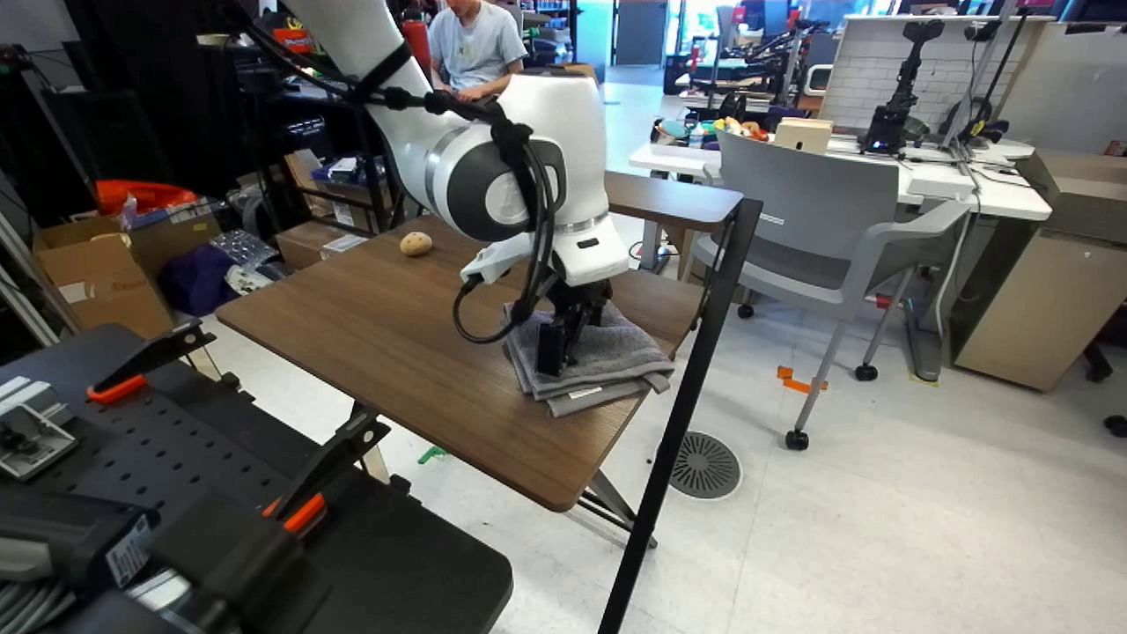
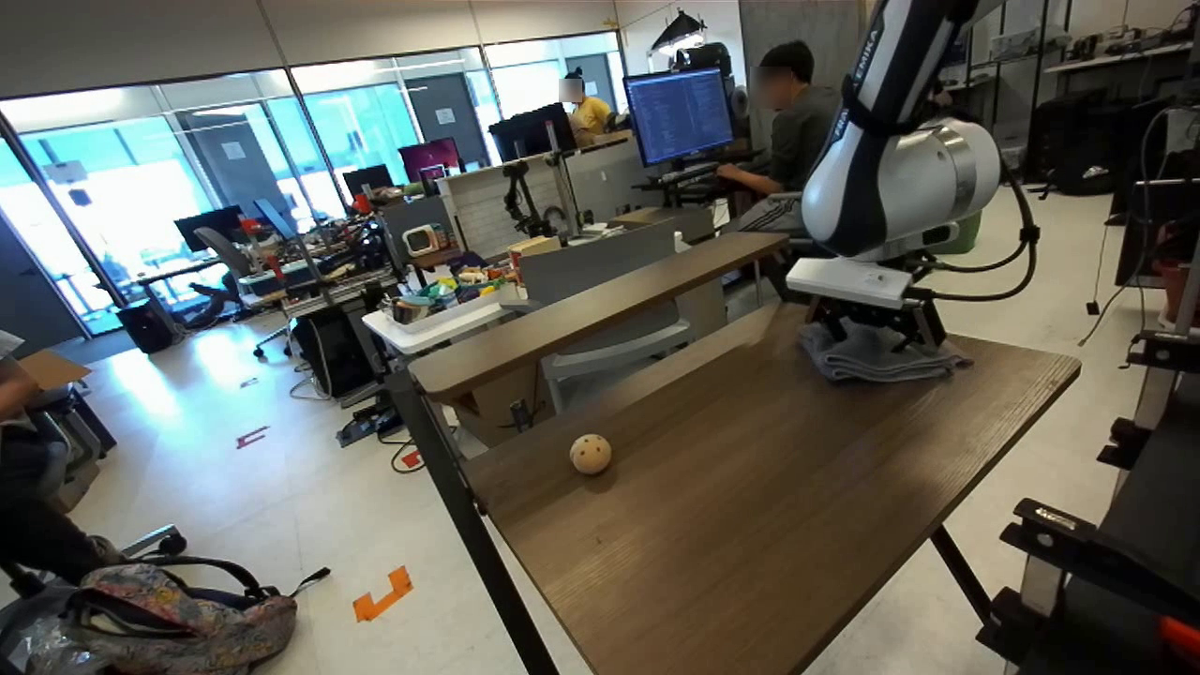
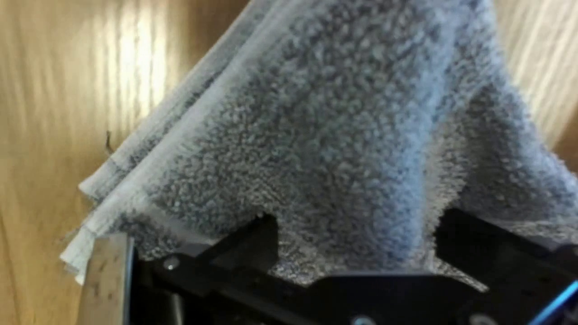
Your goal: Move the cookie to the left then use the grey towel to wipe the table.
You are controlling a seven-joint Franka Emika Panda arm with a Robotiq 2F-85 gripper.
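The cookie [image 1: 416,244] [image 2: 591,455], a small round tan lump with dark spots, rests on the brown table [image 1: 379,308] [image 2: 731,534] well away from the arm. A folded grey towel [image 1: 621,352] [image 2: 872,367] [image 3: 325,135] lies rumpled near the opposite end. My gripper [image 1: 570,342] [image 2: 879,339] [image 3: 357,221] points down at the towel, its fingers wide apart. In the wrist view, a raised fold of cloth shows between the fingers [image 3: 257,243], and their tips meet the towel's surface. Whether they press into it I cannot tell.
A raised wooden shelf [image 1: 669,195] [image 2: 600,309] runs along one table side, held by a black metal post [image 1: 682,423]. A grey chair [image 1: 801,220] stands beyond it. A black cart [image 1: 352,546] with clamps is close to the opposite side.
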